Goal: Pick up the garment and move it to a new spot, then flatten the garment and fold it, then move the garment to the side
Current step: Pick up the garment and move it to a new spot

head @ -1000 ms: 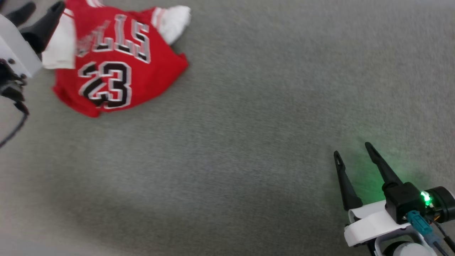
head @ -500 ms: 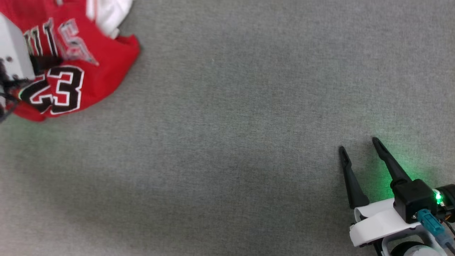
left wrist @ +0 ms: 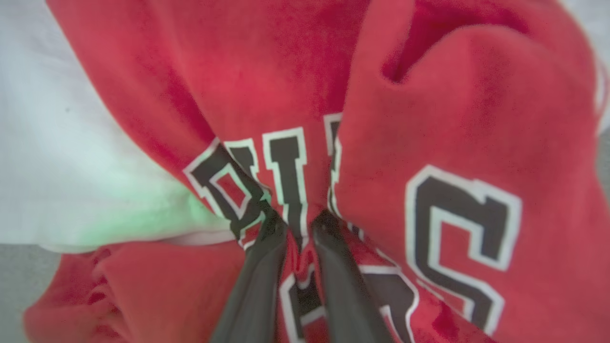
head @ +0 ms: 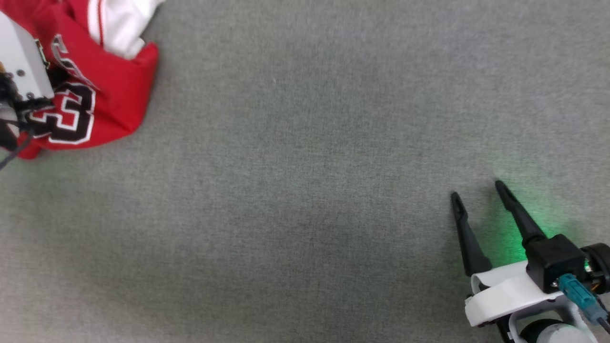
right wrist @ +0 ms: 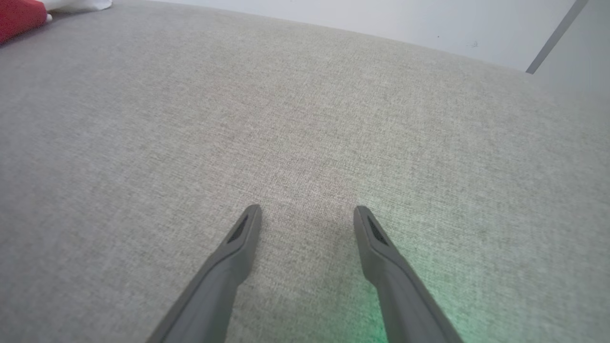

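The garment (head: 119, 95), a red jersey with white sleeves and black white-edged lettering, lies bunched on the grey fabric surface at the head view's upper left. My left gripper (left wrist: 299, 228) is shut on a fold of its red front, pinching it near the letters; its white body (head: 19, 62) covers part of the shirt. At the lower right my right gripper (head: 476, 189) stands open just above bare surface, far from the shirt. In the right wrist view its fingers (right wrist: 308, 209) hold nothing, and a red corner of the garment (right wrist: 19, 14) shows at the top left.
The grey woven surface (head: 305, 190) stretches wide between the two grippers. A pale wall (right wrist: 381, 19) rises beyond its far edge in the right wrist view. Green light from the right wrist falls on the cloth.
The left fingers have closed on the shirt front, and the garment is more bunched. The head view has shifted, so the shirt sits further left. The right gripper stays open and has moved slightly.
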